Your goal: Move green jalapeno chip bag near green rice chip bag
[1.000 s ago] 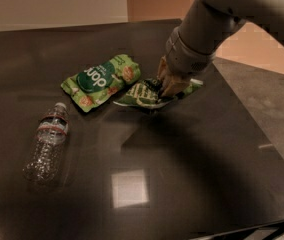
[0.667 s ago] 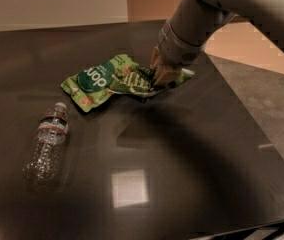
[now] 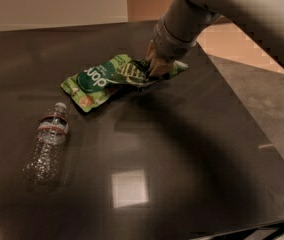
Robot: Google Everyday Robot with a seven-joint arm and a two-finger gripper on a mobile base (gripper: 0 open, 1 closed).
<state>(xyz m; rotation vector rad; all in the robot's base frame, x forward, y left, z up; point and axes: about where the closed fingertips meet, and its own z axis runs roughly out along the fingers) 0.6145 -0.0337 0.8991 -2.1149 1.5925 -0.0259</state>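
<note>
A water bottle (image 3: 47,144) lies nearest on the bench (image 3: 192,184), well apart. Beyond it is the green rice chip bag (image 3: 93,81), its far edge overlapped by the green jalapeno chip bag (image 3: 128,74), which is under the opening tool (image 3: 157,68). I'd finish releasing gently and lift straight up, dragging neither bag. The jalapeno bag is olive, crinkled and white-lettered.

Dim, warm light over the dark table (image 3: 197,149), and there's a square patch of glare (image 3: 129,188) bouncing off its glossy top near the front edge, so the source sits overhead. A broad soft shadow of the arm (image 3: 222,4) sweeps across the middle. The pincer (image 3: 157,68), opening over the green jalapeno chip bag (image 3: 130,72) at the far side, sits in shade. The green rice chip bag (image 3: 94,81) catches more light, and small glints sparkle on the plastic bottle (image 3: 46,144).
</note>
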